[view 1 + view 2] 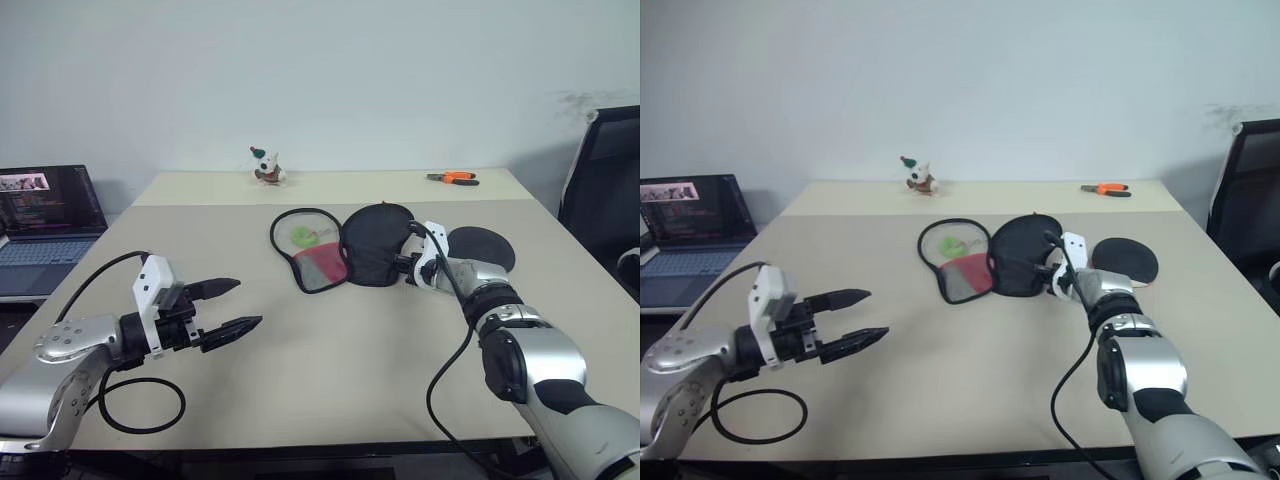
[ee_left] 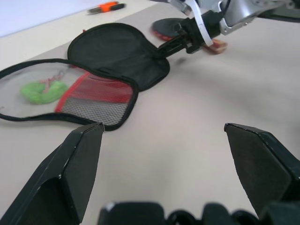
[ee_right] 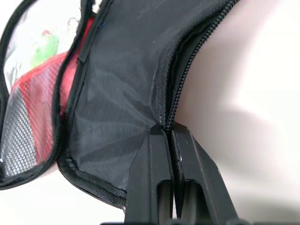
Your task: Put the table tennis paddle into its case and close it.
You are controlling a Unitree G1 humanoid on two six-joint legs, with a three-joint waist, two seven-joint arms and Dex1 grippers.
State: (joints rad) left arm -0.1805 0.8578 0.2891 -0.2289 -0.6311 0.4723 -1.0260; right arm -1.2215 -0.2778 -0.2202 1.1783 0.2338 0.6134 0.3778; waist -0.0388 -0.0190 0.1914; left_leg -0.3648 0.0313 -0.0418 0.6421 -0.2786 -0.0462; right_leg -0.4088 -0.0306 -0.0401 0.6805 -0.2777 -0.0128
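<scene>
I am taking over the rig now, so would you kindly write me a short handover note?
Right gripper: jaws shut on the edge of the case, which lies unzipped and spread open mid-table.
Left gripper: jaws open, holding nothing, above the near left of the table.
Table tennis paddle: flat on the table just beyond the right gripper, outside the case.
Done: case opened. Left: put the paddle inside, zip it closed.
</scene>
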